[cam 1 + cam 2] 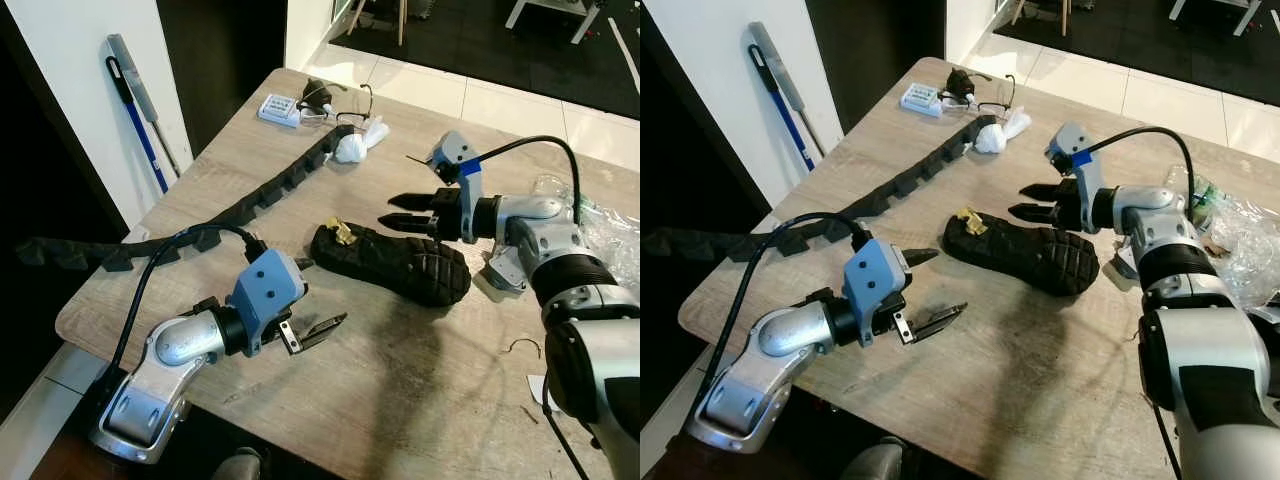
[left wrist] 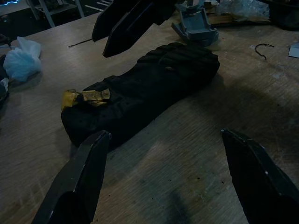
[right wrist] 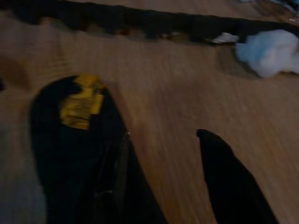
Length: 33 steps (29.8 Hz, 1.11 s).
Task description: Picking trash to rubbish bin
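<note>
A black rubber shoe sole [image 1: 395, 262] lies in the middle of the wooden table [image 1: 420, 400], with a yellow crumpled scrap [image 1: 343, 232] on its left end. A white crumpled wad [image 1: 355, 145] sits farther back. My left gripper [image 1: 325, 290] hovers open just left of the sole and near its front, pointing at it; in the left wrist view the sole [image 2: 140, 93] lies between and beyond its fingers [image 2: 79, 186]. My right gripper [image 1: 385, 211] is open just above the sole's far edge, close to the scrap [image 3: 81, 100], with nothing held.
A long black toothed strip [image 1: 250, 200] runs across the table's left half and off its left edge. A small blue-white box [image 1: 279, 110] and glasses [image 1: 340, 105] lie at the back. Clear plastic wrap [image 1: 610, 230] and a grey plastic part [image 1: 500, 275] sit right. A mop [image 1: 140, 110] leans on the wall.
</note>
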### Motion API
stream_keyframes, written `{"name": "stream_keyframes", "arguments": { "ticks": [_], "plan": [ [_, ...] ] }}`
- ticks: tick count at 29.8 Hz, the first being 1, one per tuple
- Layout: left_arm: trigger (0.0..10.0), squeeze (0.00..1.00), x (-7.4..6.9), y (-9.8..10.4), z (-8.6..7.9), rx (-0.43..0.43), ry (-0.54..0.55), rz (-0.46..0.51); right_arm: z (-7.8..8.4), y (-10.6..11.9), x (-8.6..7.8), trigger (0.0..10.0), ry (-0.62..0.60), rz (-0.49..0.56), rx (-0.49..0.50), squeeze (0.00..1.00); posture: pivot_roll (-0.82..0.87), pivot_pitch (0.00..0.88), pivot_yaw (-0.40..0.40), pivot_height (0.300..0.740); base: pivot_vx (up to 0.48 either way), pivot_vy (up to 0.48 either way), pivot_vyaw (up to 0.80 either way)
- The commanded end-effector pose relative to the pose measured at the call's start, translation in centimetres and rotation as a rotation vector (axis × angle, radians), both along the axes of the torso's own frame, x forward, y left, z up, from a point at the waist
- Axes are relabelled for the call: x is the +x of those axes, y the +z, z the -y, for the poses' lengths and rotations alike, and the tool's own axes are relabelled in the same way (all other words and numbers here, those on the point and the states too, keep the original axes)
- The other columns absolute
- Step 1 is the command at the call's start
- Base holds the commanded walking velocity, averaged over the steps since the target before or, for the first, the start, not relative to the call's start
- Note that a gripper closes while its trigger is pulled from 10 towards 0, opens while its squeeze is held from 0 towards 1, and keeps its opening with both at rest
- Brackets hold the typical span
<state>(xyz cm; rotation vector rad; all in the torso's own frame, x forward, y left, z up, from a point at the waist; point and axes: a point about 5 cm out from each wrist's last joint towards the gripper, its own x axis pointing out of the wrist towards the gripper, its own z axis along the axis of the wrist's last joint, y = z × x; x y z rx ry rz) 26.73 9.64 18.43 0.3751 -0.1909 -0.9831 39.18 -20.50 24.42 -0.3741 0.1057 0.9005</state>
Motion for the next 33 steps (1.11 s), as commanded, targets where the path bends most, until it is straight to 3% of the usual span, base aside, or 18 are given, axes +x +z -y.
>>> {"name": "stream_keyframes", "arguments": {
  "ticks": [1, 2, 6, 11, 14, 17, 22, 26, 27, 30, 33],
  "plan": [
    [10.0, 0.0, -0.3, -0.7, 0.3, 0.019, -0.015, -0.02, 0.9, -0.7, -0.2, 10.0, -0.03, -0.007, -0.054, 0.59, 0.07, 0.233, -0.011, 0.74, 0.0, 0.0, 0.0],
    [10.0, 0.0, -0.3, -0.8, 0.4, 0.021, -0.014, -0.021, 1.2, -1.3, -0.4, 10.0, -0.036, -0.022, -0.098, 0.0, 0.06, 0.231, -0.014, 0.74, 0.0, 0.0, 0.0],
    [10.0, 0.0, 0.1, -1.6, 0.7, 0.082, 0.018, -0.021, 1.5, -4.0, -1.0, 10.0, -0.028, -0.104, -0.137, 0.0, 0.06, 0.227, -0.012, 0.74, 0.0, 0.0, 0.0],
    [10.0, 0.0, 0.4, -2.1, 0.7, 0.137, 0.047, -0.015, 1.3, -5.1, -1.2, 10.0, -0.047, -0.113, -0.118, 0.0, 0.05, 0.225, -0.011, 0.74, 0.0, 0.0, 0.0],
    [10.0, 0.0, 0.8, -2.5, 0.3, 0.179, 0.078, 0.003, 0.9, -5.8, -1.4, 10.0, -0.051, -0.136, -0.028, 0.0, 0.05, 0.223, -0.011, 0.74, 0.0, 0.0, 0.0],
    [10.0, 0.0, 0.8, -2.5, 0.3, 0.181, 0.082, 0.005, 0.7, -5.7, -1.4, 10.0, -0.043, -0.136, 0.0, 0.0, 0.05, 0.223, -0.011, 0.74, 0.0, 0.0, 0.0],
    [10.0, 0.0, 0.9, -2.7, 0.1, 0.208, 0.1, 0.012, -1.4, -3.7, -1.3, 10.0, 0.051, -0.117, 0.235, 0.0, 0.06, 0.211, -0.008, 0.74, 0.0, 0.0, 0.0],
    [10.0, 0.0, 0.9, -2.8, 0.1, 0.212, 0.103, 0.014, -1.9, -3.0, -1.4, 10.0, 0.078, -0.108, 0.279, 0.0, 0.06, 0.208, -0.007, 0.74, 0.0, 0.0, 0.0],
    [10.0, 0.0, 1.1, -2.8, 0.1, 0.216, 0.108, 0.018, -2.6, -1.4, -1.6, 10.0, 0.138, -0.092, 0.357, 0.0, 0.07, 0.202, -0.006, 0.74, 0.0, 0.0, 0.0],
    [10.0, 0.0, 1.1, -2.8, 0.1, 0.218, 0.109, 0.019, -2.9, -0.6, -1.8, 10.0, 0.166, -0.081, 0.385, 0.0, 0.07, 0.202, -0.006, 0.74, 0.0, 0.0, 0.0],
    [10.0, 0.0, 1.1, -2.8, 0.0, 0.221, 0.111, 0.02, -2.4, 1.7, -1.8, 10.0, 0.173, -0.029, 0.467, 0.0, 0.07, 0.196, -0.004, 0.74, 0.0, 0.0, 0.0]
  ]
}}
